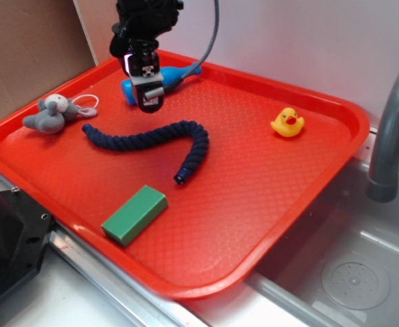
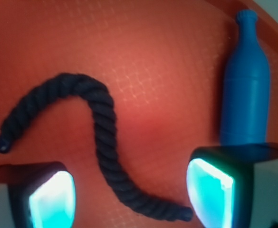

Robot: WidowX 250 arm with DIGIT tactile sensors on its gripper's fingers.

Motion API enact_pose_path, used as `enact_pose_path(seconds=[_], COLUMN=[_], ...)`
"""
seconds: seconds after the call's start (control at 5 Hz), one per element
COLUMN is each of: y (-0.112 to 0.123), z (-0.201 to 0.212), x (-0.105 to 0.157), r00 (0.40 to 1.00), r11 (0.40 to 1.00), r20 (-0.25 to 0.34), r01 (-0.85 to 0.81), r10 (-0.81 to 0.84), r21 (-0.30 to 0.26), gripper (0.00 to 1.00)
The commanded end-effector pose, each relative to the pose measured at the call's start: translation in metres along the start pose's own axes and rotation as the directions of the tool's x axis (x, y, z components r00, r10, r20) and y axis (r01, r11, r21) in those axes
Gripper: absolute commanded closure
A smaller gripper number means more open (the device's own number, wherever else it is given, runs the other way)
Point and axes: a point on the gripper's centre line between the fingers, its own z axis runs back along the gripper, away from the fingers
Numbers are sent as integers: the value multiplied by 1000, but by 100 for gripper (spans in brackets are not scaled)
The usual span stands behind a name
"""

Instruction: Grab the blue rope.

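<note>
Gripper [image 1: 149,102] hovers above far-left part of the red tray [image 1: 301,197], jaws spread wide, nothing between them; lit cyan pads [image 2: 51,199] show in wrist view. Blue rope [image 1: 159,142] lies flat mid-tray in an S-curve, thick twisted navy fabric, capped ends, one end just below the gripper. Smooth bright-blue plastic bottle [image 1: 172,76] lies on its side near the far rim, behind the gripper. Grey plush mouse [image 1: 51,114] by left rim. Green block [image 1: 134,214] near the front edge. Yellow rubber duck [image 1: 288,122] far right. Open textured tray floor right of the rope. Raised rim all round. Sink [image 1: 363,272] and grey faucet [image 1: 390,122] right of tray.
</note>
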Motion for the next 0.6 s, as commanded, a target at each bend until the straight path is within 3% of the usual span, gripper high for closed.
enact_pose_path(seconds=[0.0, 0.2, 0.4], y=[7, 7, -13], z=[4, 4, -9], x=[-1, -1, 5], r00=[999, 999, 997], r11=[1000, 1000, 997], r20=[36, 36, 8], r01=[-6, -6, 81], r10=[7, 7, -81], r21=[-7, -7, -4], gripper=[0, 0, 0])
